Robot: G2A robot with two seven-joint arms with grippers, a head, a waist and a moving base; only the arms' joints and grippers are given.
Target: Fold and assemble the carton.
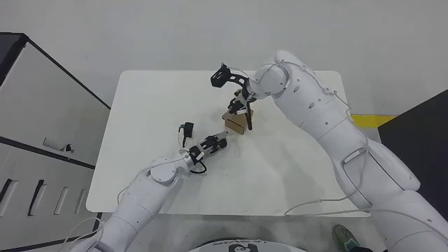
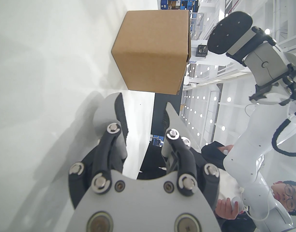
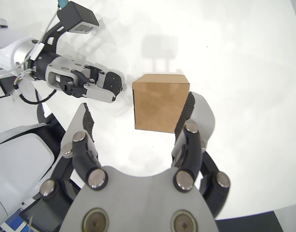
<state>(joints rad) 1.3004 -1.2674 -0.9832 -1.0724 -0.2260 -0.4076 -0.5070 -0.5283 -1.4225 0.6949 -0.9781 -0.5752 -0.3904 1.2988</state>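
A small brown carton (image 1: 236,121), closed into a cube, stands on the white table (image 1: 154,112) near its middle. My right gripper (image 1: 242,108) hovers just above it and is open. In the right wrist view one of that gripper's fingers (image 3: 197,107) rests beside the carton (image 3: 160,102), while the other finger (image 3: 86,114) stands well apart. My left gripper (image 1: 218,142) lies low on the table a short way from the carton, open and empty. In the left wrist view the carton (image 2: 152,54) sits just beyond the left gripper (image 2: 143,102).
A grey cabinet (image 1: 28,126) stands off the table's left side. Bare white tabletop (image 3: 235,37) surrounds the carton on all sides. The table's near edge (image 1: 231,215) runs close behind the left arm.
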